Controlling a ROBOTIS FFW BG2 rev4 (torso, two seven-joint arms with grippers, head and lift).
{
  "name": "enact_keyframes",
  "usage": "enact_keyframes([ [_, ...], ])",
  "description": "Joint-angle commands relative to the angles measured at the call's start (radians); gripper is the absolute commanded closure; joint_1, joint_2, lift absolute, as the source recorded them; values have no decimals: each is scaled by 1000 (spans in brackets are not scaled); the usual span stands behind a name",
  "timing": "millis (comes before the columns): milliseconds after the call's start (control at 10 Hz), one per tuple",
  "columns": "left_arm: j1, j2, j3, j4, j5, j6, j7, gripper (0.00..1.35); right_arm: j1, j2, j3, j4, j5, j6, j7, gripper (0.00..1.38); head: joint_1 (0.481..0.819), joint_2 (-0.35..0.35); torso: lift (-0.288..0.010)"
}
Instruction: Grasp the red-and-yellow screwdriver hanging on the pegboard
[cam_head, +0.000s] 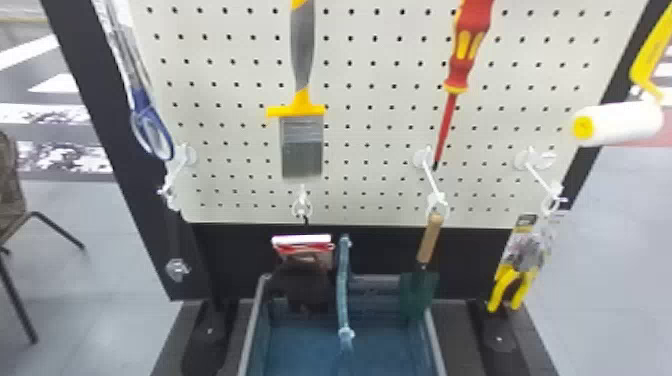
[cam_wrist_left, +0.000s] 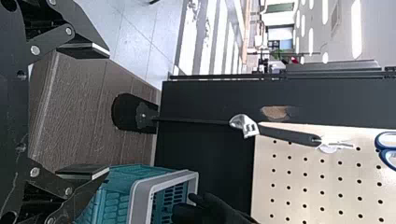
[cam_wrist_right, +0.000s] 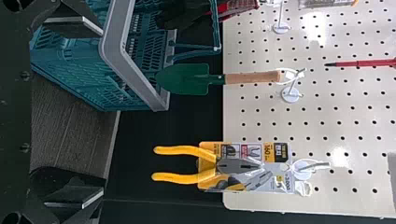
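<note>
Screwdriver (cam_head: 463, 67), plus pliers (cam_wrist_right: 184, 150) on printed card (cam_wrist_right: 276, 151)

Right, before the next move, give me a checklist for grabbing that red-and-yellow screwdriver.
1. Screwdriver in front of the pegboard, tip down: ok.
2. Screwdriver's upper support: cannot tell; the handle runs out past the head view's top edge.
3. Right gripper open and empty: ok.
4. Screwdriver between the right gripper's fingers: not ok; it is beyond them.
5. Left gripper open and empty: ok.
6. Paintbrush and paint roller apart from the screwdriver: ok.
</note>
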Motion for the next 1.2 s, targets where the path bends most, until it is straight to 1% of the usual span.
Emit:
enact_keyframes([
  [0,-2,0,0,0,0,0,0,406,-5,0,0,-3,2,0,1,108,549,0,-100],
  [500,-6,0,0,2,-2,0,0,406,-12,0,0,-8,1,0,5,108,549,0,-100],
  [700,-4,0,-2,0,-2,0,0,406,-18,0,0,-28,1,0,6,107,549,0,-100],
  [800,-4,0,0,2,-2,0,0,406,-25,0,0,-35,-2,0,12,105,549,0,-100],
  [900,-4,0,0,0,-2,0,0,406,-44,0,0,-43,-2,0,40,105,549,0,-100],
  [1000,-4,1,0,2,-2,0,0,406,-63,-2,2,-57,1,0,52,104,549,0,-100],
  [1100,-4,1,0,2,-2,0,0,406,-74,-2,2,-67,-4,-3,54,104,549,0,-100],
])
